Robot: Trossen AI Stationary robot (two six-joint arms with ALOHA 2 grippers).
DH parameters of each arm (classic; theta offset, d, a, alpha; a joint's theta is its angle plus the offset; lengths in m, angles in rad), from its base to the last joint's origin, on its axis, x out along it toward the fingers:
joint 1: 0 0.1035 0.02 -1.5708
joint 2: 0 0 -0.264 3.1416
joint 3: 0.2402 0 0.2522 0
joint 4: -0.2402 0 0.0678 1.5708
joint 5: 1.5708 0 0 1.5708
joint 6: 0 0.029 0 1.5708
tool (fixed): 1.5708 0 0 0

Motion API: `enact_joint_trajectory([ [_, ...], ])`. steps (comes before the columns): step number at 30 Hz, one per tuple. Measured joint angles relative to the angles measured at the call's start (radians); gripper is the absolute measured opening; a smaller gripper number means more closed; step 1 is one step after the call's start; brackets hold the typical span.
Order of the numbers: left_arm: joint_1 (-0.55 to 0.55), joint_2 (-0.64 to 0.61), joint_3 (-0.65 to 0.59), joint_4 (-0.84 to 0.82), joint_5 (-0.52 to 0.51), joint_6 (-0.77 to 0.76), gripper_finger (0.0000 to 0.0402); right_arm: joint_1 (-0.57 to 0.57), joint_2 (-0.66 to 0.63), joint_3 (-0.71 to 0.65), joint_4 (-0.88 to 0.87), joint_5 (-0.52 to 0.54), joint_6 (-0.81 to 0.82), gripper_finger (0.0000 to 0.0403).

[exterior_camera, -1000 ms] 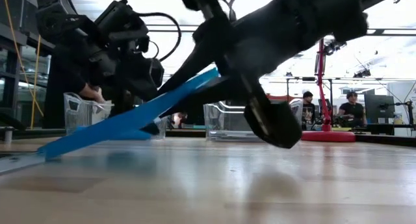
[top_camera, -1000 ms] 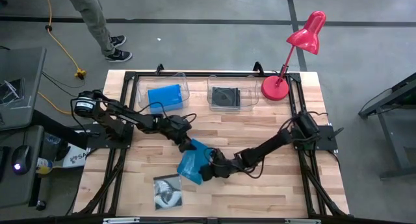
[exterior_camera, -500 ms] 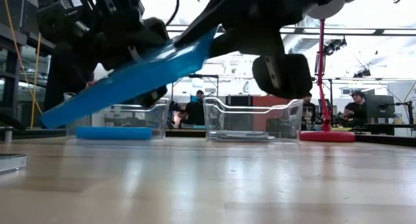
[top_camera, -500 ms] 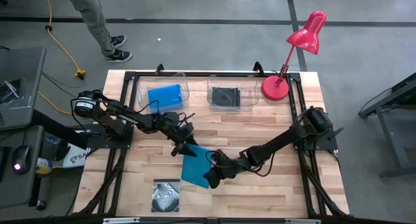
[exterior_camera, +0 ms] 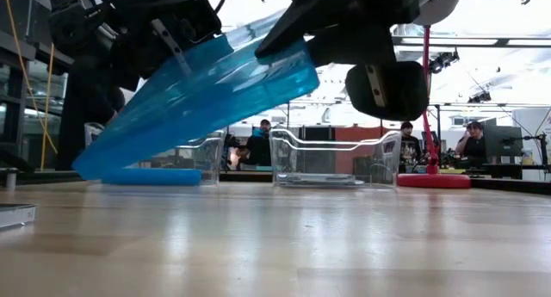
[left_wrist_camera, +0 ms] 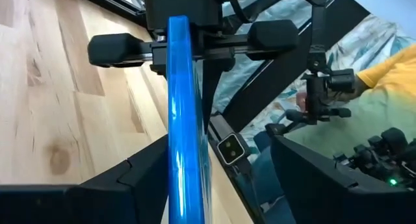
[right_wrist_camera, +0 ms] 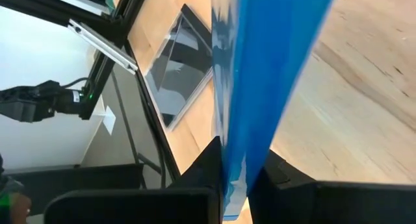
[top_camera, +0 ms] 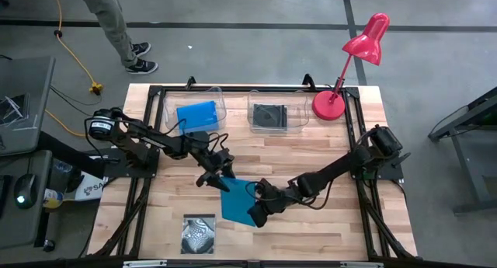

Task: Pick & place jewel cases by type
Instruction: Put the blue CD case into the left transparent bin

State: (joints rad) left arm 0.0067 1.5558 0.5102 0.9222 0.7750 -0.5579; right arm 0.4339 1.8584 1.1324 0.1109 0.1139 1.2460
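Observation:
A bright blue jewel case (top_camera: 234, 198) hangs tilted in the air over the table's middle, also showing in the low view (exterior_camera: 198, 99). My right gripper (right_wrist_camera: 237, 182) is shut on it from the table's right. My left gripper (left_wrist_camera: 214, 178) is open at the case's far-left end, with its fingers on either side of the case's thin edge (left_wrist_camera: 185, 139). A second blue case (top_camera: 196, 113) lies in the left clear tub. A black case (top_camera: 270, 115) lies in the right tub. A swirl-cover case (top_camera: 198, 233) lies flat near the table's near edge. My right gripper pinches the blue case between its two fingers at the case's near-right edge (right_wrist_camera: 250, 146), coming slanting from the table's right. The case is lifted clear of the table and slopes down toward the left. My left gripper stands astride the case's far edge; whether a finger touches it, I cannot tell.
Two clear tubs (top_camera: 220, 97) (top_camera: 299, 113) stand along the far edge, with a red desk lamp (top_camera: 330, 105) to their right. A black frame (top_camera: 155, 93) borders the table. A person's legs (top_camera: 116, 23) show beyond the far-left corner. People sit in the room behind (exterior_camera: 465, 142).
The blue case's low end rested on the table a second ago. Now the whole case is lifted clear and has turned more onto its edge. My right gripper has risen with it and shifted slightly toward the table's right. My left gripper has stayed at the case's far end.

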Motion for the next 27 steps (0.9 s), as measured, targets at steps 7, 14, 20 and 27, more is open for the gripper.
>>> enact_joint_trajectory([
  [7, 0.000, 0.000, 0.000, -0.008, -0.006, 0.000, 0.0248, -0.003, 0.000, 0.000, -0.006, -0.015, -0.023, 0.0022],
  [14, 0.000, 0.000, 0.000, -0.008, -0.006, -0.003, 0.0233, -0.014, 0.000, -0.001, -0.003, -0.036, -0.050, 0.0022],
  [20, 0.000, 0.000, 0.000, -0.009, -0.007, -0.002, 0.0162, -0.021, 0.000, -0.001, 0.000, -0.055, -0.065, 0.0022],
  [27, 0.000, 0.000, 0.000, -0.012, -0.013, 0.013, 0.0073, -0.021, 0.000, -0.001, 0.008, -0.067, -0.078, 0.0022],
])
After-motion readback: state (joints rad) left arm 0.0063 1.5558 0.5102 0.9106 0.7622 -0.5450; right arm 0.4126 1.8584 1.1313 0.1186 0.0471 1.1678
